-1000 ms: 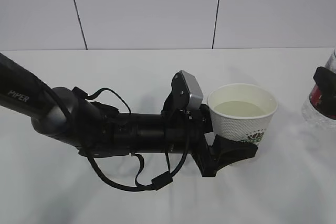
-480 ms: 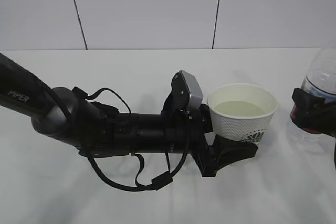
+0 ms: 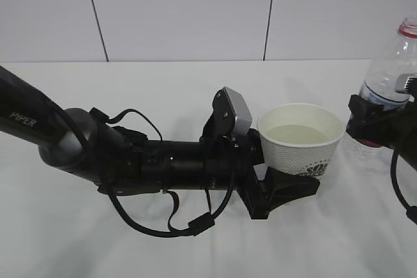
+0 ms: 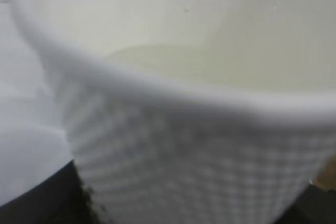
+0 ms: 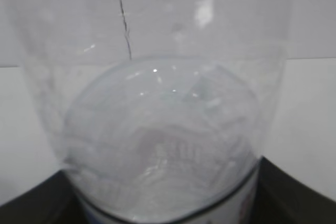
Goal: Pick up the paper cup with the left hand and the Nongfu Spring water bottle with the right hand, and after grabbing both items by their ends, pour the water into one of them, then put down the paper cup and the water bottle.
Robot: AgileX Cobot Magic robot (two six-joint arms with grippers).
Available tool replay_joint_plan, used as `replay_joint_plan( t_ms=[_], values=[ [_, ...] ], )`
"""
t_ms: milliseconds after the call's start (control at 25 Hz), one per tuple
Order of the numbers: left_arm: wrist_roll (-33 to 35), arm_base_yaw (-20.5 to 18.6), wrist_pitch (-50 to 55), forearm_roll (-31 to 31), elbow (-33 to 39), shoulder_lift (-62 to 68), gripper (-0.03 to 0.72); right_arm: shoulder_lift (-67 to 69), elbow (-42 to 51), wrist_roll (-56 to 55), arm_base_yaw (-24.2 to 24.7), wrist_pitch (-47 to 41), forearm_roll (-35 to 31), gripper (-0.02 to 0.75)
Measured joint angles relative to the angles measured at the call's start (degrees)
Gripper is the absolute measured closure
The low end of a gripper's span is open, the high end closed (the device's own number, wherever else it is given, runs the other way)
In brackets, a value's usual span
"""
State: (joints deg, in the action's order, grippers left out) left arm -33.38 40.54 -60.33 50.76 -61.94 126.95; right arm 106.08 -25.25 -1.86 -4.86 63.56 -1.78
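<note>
White paper cup [image 3: 301,139] is the landmark here. Left gripper [image 3: 277,177] is pinching it at the lower wall from the left side; jaws wrap the base, cup upright, mouth up. Water [image 3: 296,135] is already sitting in it, level a little below the rim. Left wrist view [image 4: 173,129] is mostly cup wall and rim, blurred, with the fingers showing in the lower corners.

Nongfu Spring water bottle [image 3: 391,92] is right of the cup, apart from it, at the frame edge. Right gripper [image 3: 378,125] is clamped around its red-label band. Long axis is near upright, leaning slightly, red neck ring on top, so the mouth points away from the cup. Right wrist view looks through the clear bottle [image 5: 157,129]; little liquid visible, can't tell how much.

My read: pour looks done, next is set-down for both.
- Cup: the grip is at its base, so I can't tell if it's touching the table [image 3: 163,89]. Any drop looks short; keep it level, it's holding liquid.
- Bottle: lower straight down right of the cup. Room there is cut off by the frame, can't judge it.
- Table left of and behind the cup is bare.
- Risk: the left arm's cable loop [image 3: 163,219] hangs low on the near side.
</note>
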Motion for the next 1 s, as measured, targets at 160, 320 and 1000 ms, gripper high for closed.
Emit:
replay_joint_plan(
  t_ms=[160, 320, 1000],
  values=[
    [0.0, 0.0, 0.0, 0.0, 0.0, 0.0, 0.153, 2.3, -2.8, 0.0, 0.0, 0.1, 0.0, 0.266],
    [0.0, 0.0, 0.0, 0.0, 0.0, 0.0, 0.153, 4.6, -5.4, 0.0, 0.0, 0.1, 0.0, 0.266],
    [0.0, 0.0, -0.1, -0.3, 0.0, 0.0, 0.153, 15.0, -16.9, 0.0, 0.0, 0.2, 0.0, 0.266]
  ],
)
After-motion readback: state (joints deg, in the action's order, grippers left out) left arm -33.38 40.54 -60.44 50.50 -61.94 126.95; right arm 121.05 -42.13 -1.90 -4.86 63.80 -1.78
